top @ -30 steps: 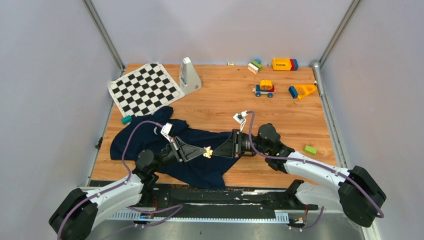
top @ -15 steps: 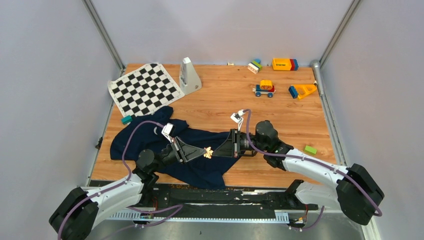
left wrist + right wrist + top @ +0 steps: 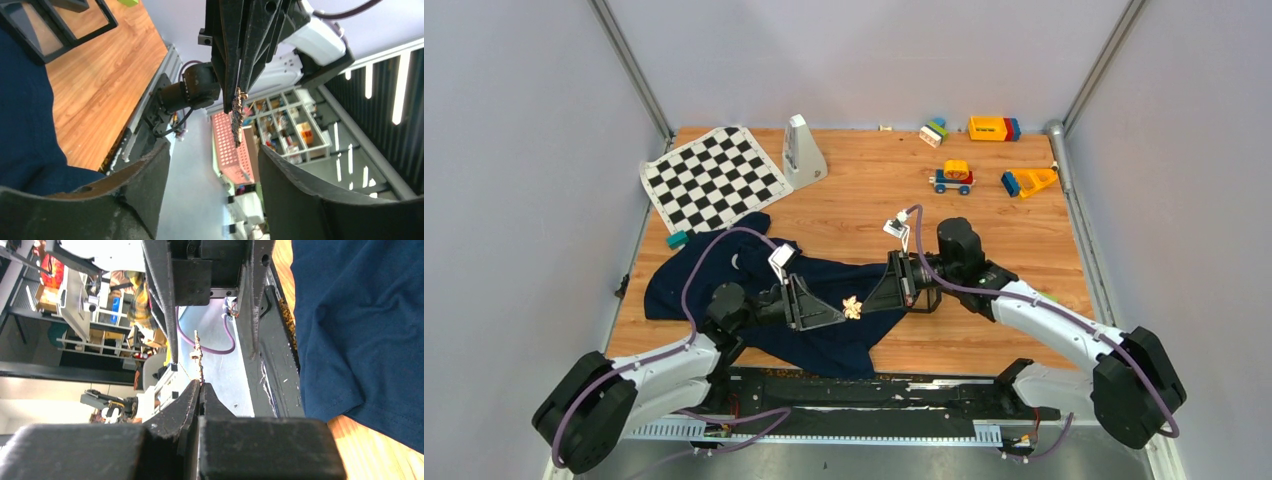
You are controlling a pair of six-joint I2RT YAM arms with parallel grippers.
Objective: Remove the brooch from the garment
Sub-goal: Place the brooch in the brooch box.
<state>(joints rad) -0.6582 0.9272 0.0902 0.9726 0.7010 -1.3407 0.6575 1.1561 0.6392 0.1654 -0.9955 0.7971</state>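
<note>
The right pincer (image 3: 865, 304) is clamping the brooch (image 3: 852, 308), seemingly free of the garment (image 3: 689, 285); the left pincer (image 3: 836, 318) is gaping empty, so removal is looking done.

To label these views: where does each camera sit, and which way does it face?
Top external: above and behind, looking down on the table; left arm and right arm show.
Left wrist: rides that arm, faces the brooch; its open left hand shows.
Right wrist: rides that arm, faces along its right hand, shut on the brooch.
Shared: both wrist views show brooch and garment.
</note>
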